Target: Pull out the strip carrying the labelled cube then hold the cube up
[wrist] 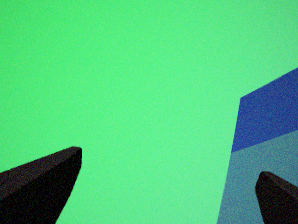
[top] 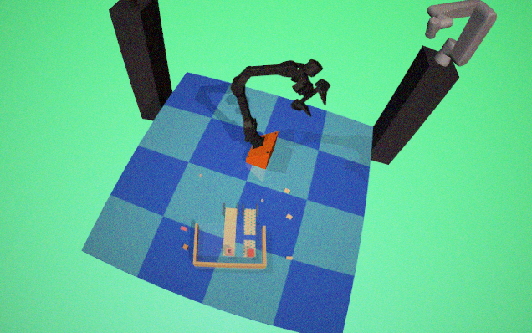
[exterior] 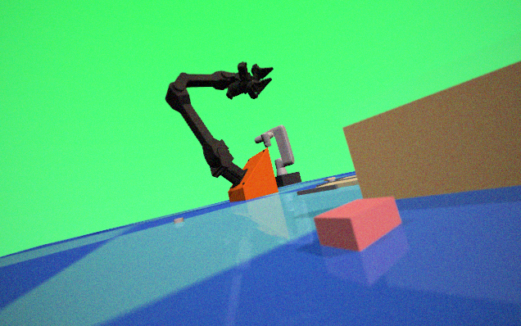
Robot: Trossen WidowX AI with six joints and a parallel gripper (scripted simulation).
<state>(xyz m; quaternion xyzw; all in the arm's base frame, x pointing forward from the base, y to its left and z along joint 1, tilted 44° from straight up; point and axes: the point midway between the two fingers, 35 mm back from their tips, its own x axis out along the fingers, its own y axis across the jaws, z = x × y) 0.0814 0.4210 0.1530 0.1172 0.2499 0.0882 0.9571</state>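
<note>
In the top view a plain cream strip point(top: 230, 227) runs unbroken, with a pink cube point(top: 229, 251) bearing a small dark mark on its far end. To its right a patterned strip point(top: 249, 222) is split by a gap from a short far piece point(top: 247, 243), on which a plain red cube point(top: 250, 253) sits. My gripper point(top: 318, 110) point(exterior: 271, 74) point(wrist: 171, 169) is open and empty, raised high and well away from both strips. The wrist view shows neither strip nor cube.
A wooden three-sided wall point(top: 230, 264) point(exterior: 434, 139) surrounds the strips' far ends, open toward the arm's base. Thin dark rails flank their near ends. A pink block point(top: 183, 228) point(exterior: 356, 225) and several small pieces lie around. Dark pillars stand behind, one carrying a grey arm point(top: 477, 35) point(exterior: 285, 143).
</note>
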